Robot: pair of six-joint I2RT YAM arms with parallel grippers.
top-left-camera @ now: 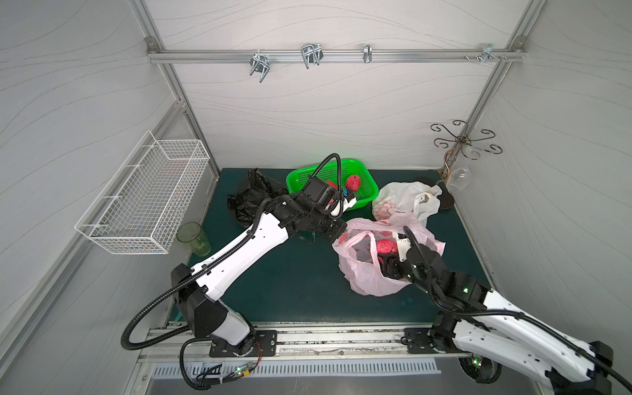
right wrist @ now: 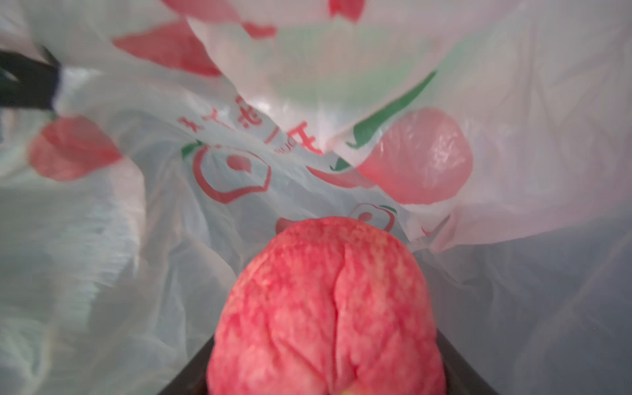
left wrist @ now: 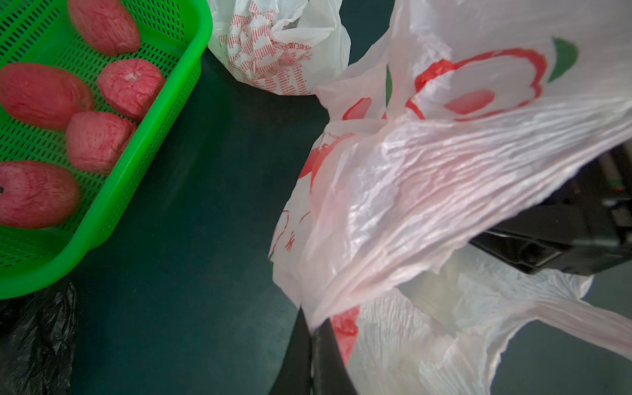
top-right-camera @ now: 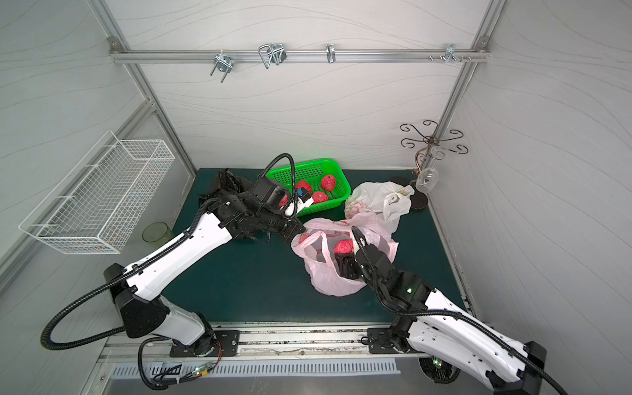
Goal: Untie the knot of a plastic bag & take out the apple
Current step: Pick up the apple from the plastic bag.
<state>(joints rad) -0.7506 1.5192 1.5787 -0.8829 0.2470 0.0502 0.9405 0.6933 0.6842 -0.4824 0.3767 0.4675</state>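
Note:
A pale pink plastic bag [top-left-camera: 366, 277] [top-right-camera: 325, 280] printed with red apples lies on the dark green mat, its mouth gaping open. The knot is out of view. My left gripper [top-left-camera: 342, 236] [left wrist: 313, 328] is shut on the bag's rim at its left side, with the film bunched between the black fingers. My right gripper [top-left-camera: 386, 254] [right wrist: 325, 359] reaches inside the bag and is shut on a red apple [top-left-camera: 385, 246] [top-right-camera: 344, 247] [right wrist: 325, 307], which fills the space between both jaws. Bag film surrounds the apple on all sides in the right wrist view.
A green basket [top-left-camera: 355, 162] [left wrist: 150, 136] holding several red apples stands behind the bag. A white printed bag [top-left-camera: 403, 198] lies to its right and a crumpled black bag [top-left-camera: 253, 195] to its left. A green cup [top-left-camera: 193, 237], wire basket [top-left-camera: 143, 198] and glass stand [top-left-camera: 458, 178] line the sides.

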